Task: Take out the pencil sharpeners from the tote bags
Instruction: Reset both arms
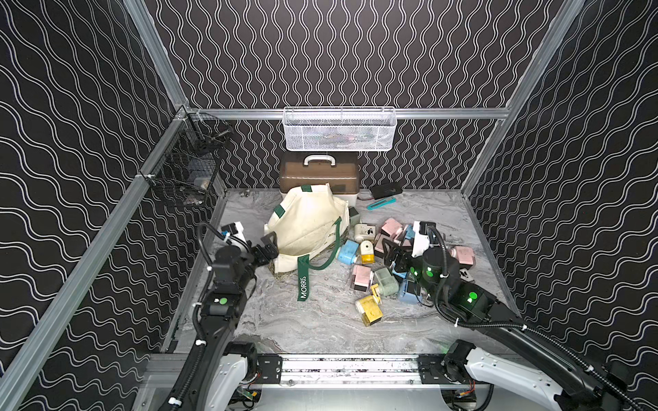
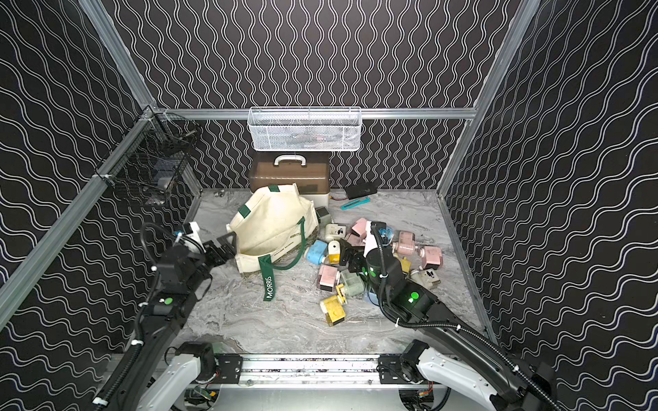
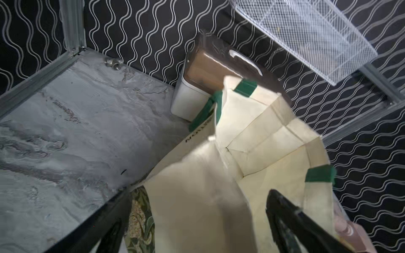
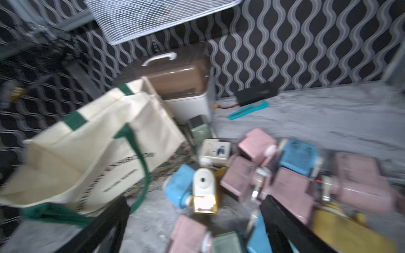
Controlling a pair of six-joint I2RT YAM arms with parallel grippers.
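One tote bag (image 1: 306,227) lies on its side on the table (image 1: 320,327), mouth toward the left gripper (image 1: 269,245), whose jaws are spread wide at its rim. The right gripper (image 1: 391,254), jaws apart with nothing in them, hangs over the pencil sharpeners (image 1: 362,277), heaped just right of the bag: five pink, three blue, three yellow, two green and two cream that I can count.

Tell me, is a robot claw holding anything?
No. Both claws are open. The left claw straddles the tote bag's rim without pinching it; the right claw hangs over the pencil sharpeners, empty.
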